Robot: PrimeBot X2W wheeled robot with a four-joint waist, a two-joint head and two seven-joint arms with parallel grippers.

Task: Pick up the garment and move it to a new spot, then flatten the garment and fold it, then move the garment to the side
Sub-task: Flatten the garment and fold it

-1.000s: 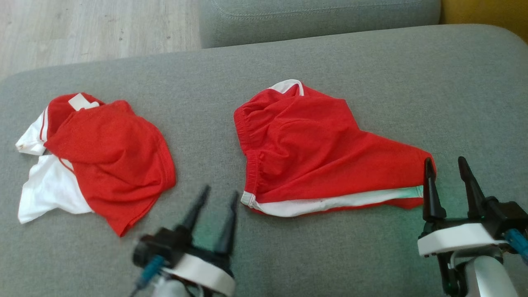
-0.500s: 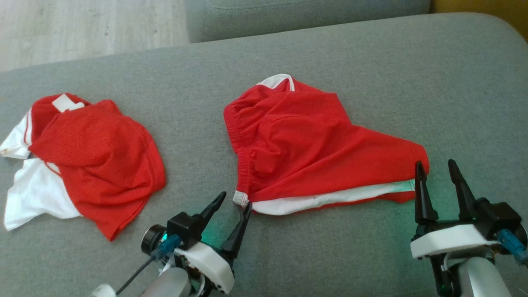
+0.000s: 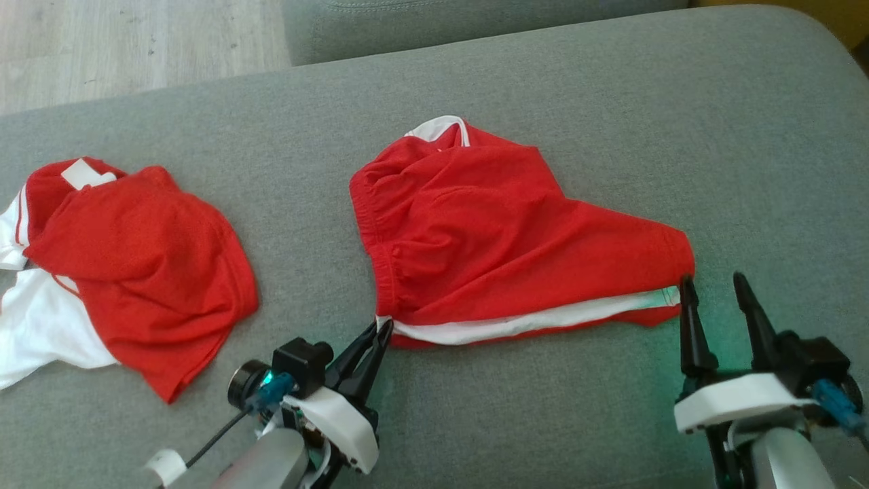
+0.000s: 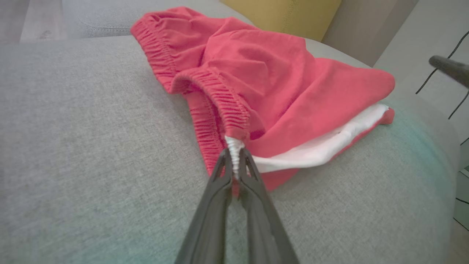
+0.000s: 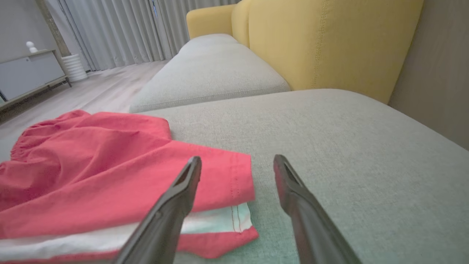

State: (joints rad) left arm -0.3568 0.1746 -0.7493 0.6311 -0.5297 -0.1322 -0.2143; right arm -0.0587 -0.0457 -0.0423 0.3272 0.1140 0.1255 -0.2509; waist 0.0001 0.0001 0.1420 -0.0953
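Crumpled red shorts lie on grey sofa cushion. Their white waistband corner is pinched tight in left gripper. At their hem corner, right gripper is spread wide, contact unclear. Second red-and-white garment well left of shorts; pale wood floor beyond.

dark tapered pincer fingers — white wrist collars, blue cables
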